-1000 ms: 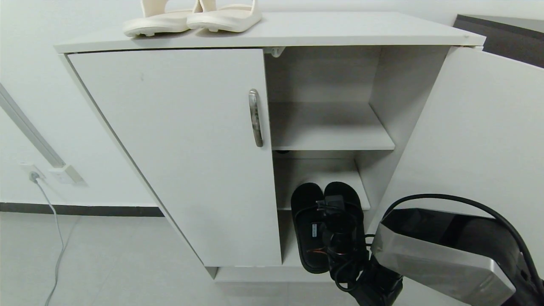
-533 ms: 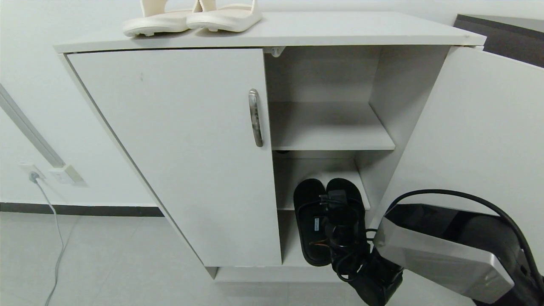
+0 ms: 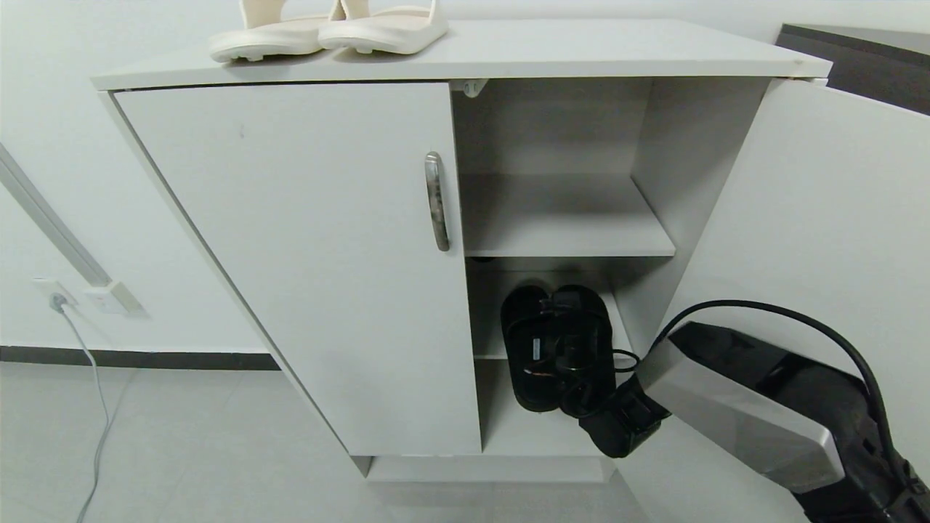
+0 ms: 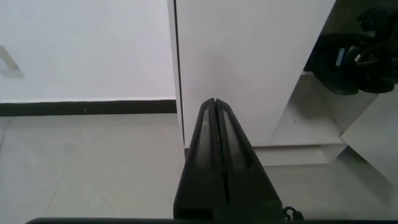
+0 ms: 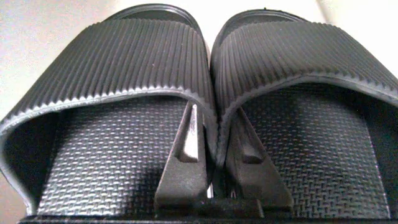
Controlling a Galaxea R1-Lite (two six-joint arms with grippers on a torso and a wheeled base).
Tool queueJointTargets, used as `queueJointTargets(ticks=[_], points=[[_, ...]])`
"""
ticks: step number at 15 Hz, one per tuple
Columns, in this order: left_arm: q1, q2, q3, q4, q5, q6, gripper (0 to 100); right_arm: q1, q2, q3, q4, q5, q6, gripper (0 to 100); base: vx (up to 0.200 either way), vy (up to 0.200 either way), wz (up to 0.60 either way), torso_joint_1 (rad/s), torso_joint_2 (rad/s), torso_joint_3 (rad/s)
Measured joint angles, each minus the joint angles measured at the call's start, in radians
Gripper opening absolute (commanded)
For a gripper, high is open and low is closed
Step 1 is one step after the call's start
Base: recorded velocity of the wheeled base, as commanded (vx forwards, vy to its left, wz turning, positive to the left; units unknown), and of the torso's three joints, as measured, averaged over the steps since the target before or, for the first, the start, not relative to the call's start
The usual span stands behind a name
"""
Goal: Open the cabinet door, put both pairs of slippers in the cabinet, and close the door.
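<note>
Two pairs of slippers to count, four slippers in all: one black pair (image 3: pixel 556 345) gripped by the right hand (image 5: pixel 217 158), one cream pair (image 3: pixel 327 33) lying untouched on the far left of the cabinet (image 3: pixel 617 51) top. Within the last second, carried farther in: black pair from in front of the opening, at the level of the second shelf (image 3: pixel 485 330), toes now past its front edge, heels tilted down and hanging out over the bottom compartment (image 3: pixel 523 432). Reads as the first placement nearly done; by this judgement, needs only setting down flat and letting go, with care not to let the heels tip the pair back out. Right hand closed narrowly on the two inner strap walls pressed together, one finger inside each slipper. Fully closed on nothing, the left hand (image 4: pixel 214 106), low on the near side, pointing toward the foot of the shut left door (image 3: pixel 305 254). Two doors: left shut, carrying one metal handle (image 3: pixel 436 201); right door (image 3: pixel 814 218) swung wide open. Three levels inside on the open side: top shelf (image 3: pixel 567 218), second shelf, bottom compartment. Remaining, as judged: cream pair in, right door closed.
</note>
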Motion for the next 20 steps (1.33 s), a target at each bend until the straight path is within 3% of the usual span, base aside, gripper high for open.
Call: queueJointTargets(ticks=[4,9,20], points=[[0.0,0.0,0.0,0.0,0.0,0.0,0,-0.034,0.06,-0.218,0.163,0.0,-0.001,0,0.0,0.0,0.0,0.0,0.0,0.0],[0.0,0.0,0.0,-0.001,0.011,-0.003,0,-0.067,0.108,-0.394,0.284,0.007,-0.002,0,0.0,0.0,0.0,0.0,0.0,0.0],[0.0,0.0,0.0,-0.001,0.014,-0.008,0,-0.101,0.195,-0.562,0.357,0.036,0.001,0,0.0,0.0,0.0,0.0,0.0,0.0]])
